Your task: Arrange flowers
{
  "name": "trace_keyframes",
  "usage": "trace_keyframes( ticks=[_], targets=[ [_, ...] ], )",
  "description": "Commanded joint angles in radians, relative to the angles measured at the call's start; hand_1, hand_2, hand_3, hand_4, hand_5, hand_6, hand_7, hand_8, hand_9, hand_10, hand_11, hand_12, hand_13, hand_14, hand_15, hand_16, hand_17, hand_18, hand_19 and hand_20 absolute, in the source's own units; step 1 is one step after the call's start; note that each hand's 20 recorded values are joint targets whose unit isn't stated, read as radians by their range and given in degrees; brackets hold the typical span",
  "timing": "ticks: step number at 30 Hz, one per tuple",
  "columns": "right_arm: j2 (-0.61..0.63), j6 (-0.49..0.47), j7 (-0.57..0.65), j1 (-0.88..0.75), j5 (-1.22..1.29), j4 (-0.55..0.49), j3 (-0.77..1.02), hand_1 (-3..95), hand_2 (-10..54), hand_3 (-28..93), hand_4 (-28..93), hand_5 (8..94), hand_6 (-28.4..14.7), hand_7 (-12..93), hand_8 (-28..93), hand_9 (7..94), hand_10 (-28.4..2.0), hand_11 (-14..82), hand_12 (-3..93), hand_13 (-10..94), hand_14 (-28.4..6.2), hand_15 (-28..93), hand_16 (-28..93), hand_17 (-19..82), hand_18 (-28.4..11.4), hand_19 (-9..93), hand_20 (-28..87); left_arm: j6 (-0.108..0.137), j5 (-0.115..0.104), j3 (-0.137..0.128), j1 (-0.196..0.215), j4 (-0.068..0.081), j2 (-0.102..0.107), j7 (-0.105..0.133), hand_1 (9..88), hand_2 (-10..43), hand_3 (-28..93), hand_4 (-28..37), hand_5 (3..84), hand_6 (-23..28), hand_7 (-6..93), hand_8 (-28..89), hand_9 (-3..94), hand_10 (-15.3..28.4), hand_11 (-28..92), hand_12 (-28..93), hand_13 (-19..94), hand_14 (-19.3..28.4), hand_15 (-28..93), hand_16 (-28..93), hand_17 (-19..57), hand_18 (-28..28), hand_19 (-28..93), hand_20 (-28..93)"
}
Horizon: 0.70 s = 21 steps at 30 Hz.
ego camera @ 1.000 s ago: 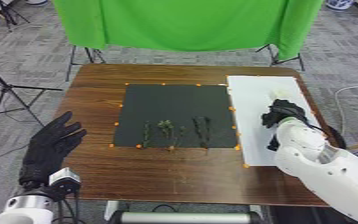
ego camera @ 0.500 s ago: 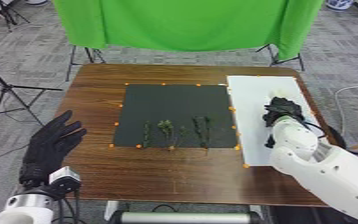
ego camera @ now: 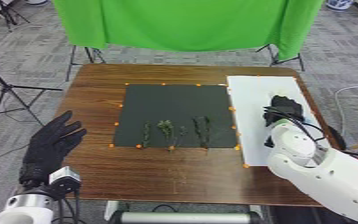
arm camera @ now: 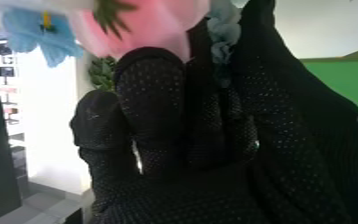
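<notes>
Left robot hand (ego camera: pixel 47 146) is slightly spread, right robot hand (ego camera: pixel 284 109) over white sheet (ego camera: pixel 250 97), its grip I cannot tell.

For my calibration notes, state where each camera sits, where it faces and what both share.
Head view: robot's head, facing forward and down at the table; left arm, left hand, right arm, right hand show.
Right wrist view: right wrist, looking along its hand, black glove showing, toward a pink flower.
Shared: right hand, green cloth.
</notes>
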Motion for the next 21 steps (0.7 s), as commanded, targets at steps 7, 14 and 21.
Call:
trace_keyframes(
  ticks=[7, 14, 21],
  targets=[
    [-0.001, -0.057, 0.008, -0.001, 0.007, -0.016, 0.064, 51.8, -9.5, 82, -28, 79.4, -0.2, 30, -2, 86.7, -11.4, 18.8, 31.4, 74, -8.2, 68, 18, 39, -23.6, 93, 48, -0.001, -0.002, 0.001, 0.015, 0.001, -0.005, -0.003, 24.6, 8.8, 80, -21.3, 35.9, 9.9, 14.9, -11, 34.5, 20.8, 30, 9, 25, 26.6, 50, -10, -8.0, 22.8, 62, -6],
    [-0.015, -0.034, 0.002, -0.021, -0.003, -0.043, 0.109, 51.3, -9.5, 82, -28, 80.5, 0.3, 29, -2, 86.2, -11.6, 17.6, 31.3, 74, -8.3, 68, 19, 39, -23.7, 93, 47, -0.004, 0.000, -0.001, 0.016, -0.001, 0.001, 0.003, 24.5, 8.7, 80, -21.3, 35.9, 9.8, 15.0, -11, 34.5, 20.9, 30, 9, 25, 26.6, 50, -10, -8.0, 22.9, 62, -6],
    [-0.017, -0.043, -0.024, 0.002, -0.046, -0.065, 0.091, 51.4, -9.5, 82, -28, 81.3, 0.3, 28, -1, 86.2, -11.7, 17.3, 31.0, 73, -8.2, 68, 19, 39, -23.7, 93, 46, -0.004, 0.001, -0.002, 0.017, 0.002, 0.003, -0.005, 24.5, 8.7, 80, -21.3, 35.9, 9.9, 14.9, -11, 34.6, 20.8, 30, 9, 25, 26.6, 50, -10, -8.0, 22.9, 62, -6]
  ],
)
